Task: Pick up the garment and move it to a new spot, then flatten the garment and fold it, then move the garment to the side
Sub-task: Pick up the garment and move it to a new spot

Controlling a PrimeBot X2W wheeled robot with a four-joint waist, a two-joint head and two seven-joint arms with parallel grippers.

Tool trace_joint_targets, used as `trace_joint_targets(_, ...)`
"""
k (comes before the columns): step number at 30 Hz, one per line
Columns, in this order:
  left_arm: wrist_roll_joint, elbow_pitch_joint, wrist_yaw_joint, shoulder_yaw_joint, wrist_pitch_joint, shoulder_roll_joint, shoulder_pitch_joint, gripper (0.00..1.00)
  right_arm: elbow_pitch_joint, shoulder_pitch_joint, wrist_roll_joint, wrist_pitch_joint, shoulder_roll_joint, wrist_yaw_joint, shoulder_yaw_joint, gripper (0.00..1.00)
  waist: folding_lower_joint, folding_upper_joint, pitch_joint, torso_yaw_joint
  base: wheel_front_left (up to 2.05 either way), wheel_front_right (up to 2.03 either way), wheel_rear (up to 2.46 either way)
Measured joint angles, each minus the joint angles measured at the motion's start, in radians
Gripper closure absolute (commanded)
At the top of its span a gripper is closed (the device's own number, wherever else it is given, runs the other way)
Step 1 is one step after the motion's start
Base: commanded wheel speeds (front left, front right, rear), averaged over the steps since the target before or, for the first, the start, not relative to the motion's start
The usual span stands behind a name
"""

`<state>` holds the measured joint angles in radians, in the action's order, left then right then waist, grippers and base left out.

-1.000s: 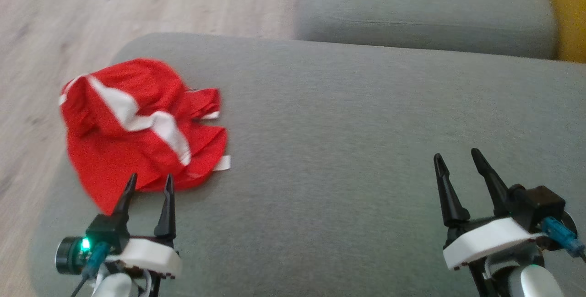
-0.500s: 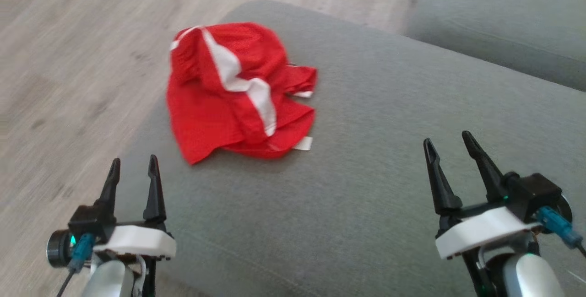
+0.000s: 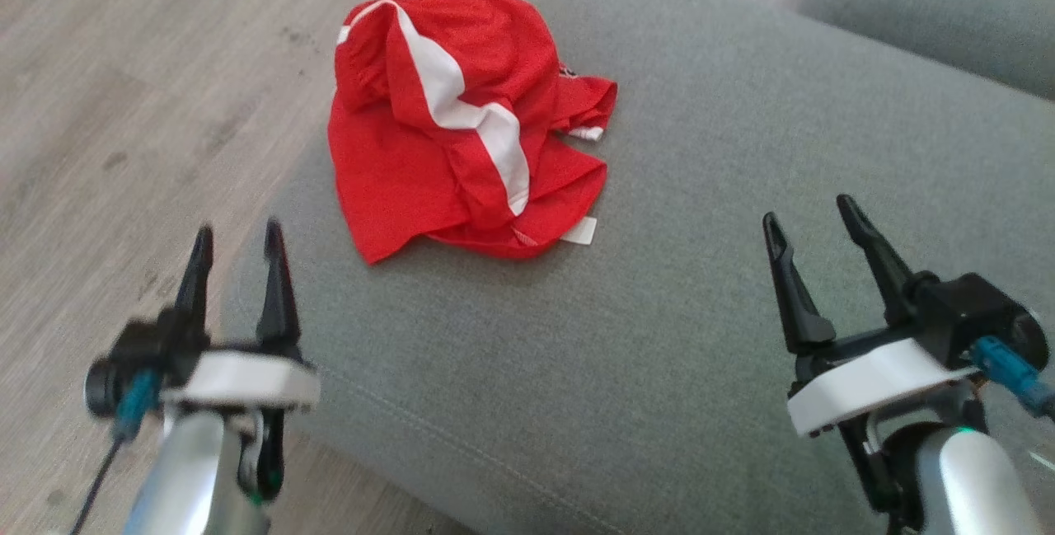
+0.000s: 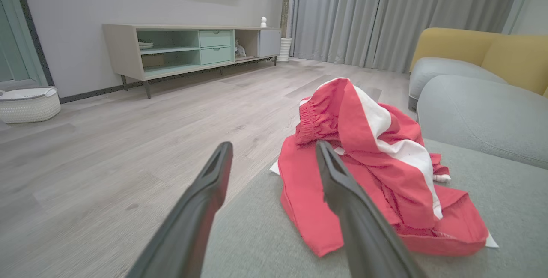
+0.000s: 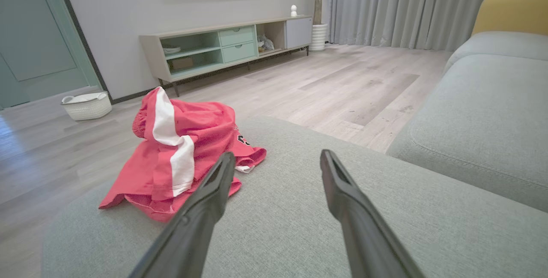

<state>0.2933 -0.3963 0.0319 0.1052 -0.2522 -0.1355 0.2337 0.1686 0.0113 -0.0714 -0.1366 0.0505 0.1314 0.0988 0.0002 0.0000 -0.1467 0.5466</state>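
Head view: you see the red-and-white garment (image 3: 461, 131) crumpled on the grey cushion (image 3: 700, 312), near its far left edge. It lies at 1 o'clock from the left gripper (image 3: 237, 230) and at 10 o'clock from the right gripper (image 3: 808, 211), clear of both. Both pincers stand spread and hold nothing. Left wrist view: the garment sits at 1 o'clock beyond the left fingers (image 4: 214, 175). Right wrist view: it sits at 10 o'clock beyond the right fingers (image 5: 338, 183)

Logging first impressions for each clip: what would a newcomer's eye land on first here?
The crumpled red garment with a white stripe, heaped near the far left corner of the grey cushion. Then the left gripper and right gripper, both open and empty, short of it.
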Motion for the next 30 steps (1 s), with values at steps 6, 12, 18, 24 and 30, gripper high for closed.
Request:
trace_joint_targets(6, -0.018, -0.105, 0.049, 0.056, 0.0, 0.001, 0.23, 0.0, 0.072, 0.045, 0.022, -0.055, 0.045, 0.0, -0.002, 0.0, 0.0, 0.0, -0.09, -0.025, 0.0, 0.0, 0.0)
trace_joint_targets(12, -0.013, -0.269, 0.082, 0.102, 0.07, 0.017, 0.481, 0.0, 0.134, 0.112, 0.029, -0.103, 0.095, 0.0, -0.015, 0.0, 0.0002, 0.0, -0.204, -0.067, 0.0, 0.0, 0.0)
trace_joint_targets(18, 0.047, -0.488, 0.093, 0.127, 0.211, 0.022, 0.626, 0.0, 0.158, 0.125, 0.03, -0.13, 0.119, 0.0, -0.032, 0.0, 0.0001, -0.0001, -0.286, -0.118, 0.0, 0.0, 0.0)
trace_joint_targets(24, 0.079, -0.653, 0.093, 0.127, 0.323, 0.02, 0.7, 0.35, 0.17, 0.124, 0.028, -0.138, 0.121, 0.0, -0.043, 0.0, 0.0001, -0.0001, -0.311, -0.148, 0.0, 0.0, 0.0)
trace_joint_targets(30, 0.074, -0.674, 0.085, 0.127, 0.201, -0.013, 0.73, 1.0, 0.17, 0.123, 0.028, -0.134, 0.117, 0.0, -0.054, 0.0, -0.0001, -0.0001, -0.279, -0.146, 0.0, 0.0, 0.0)
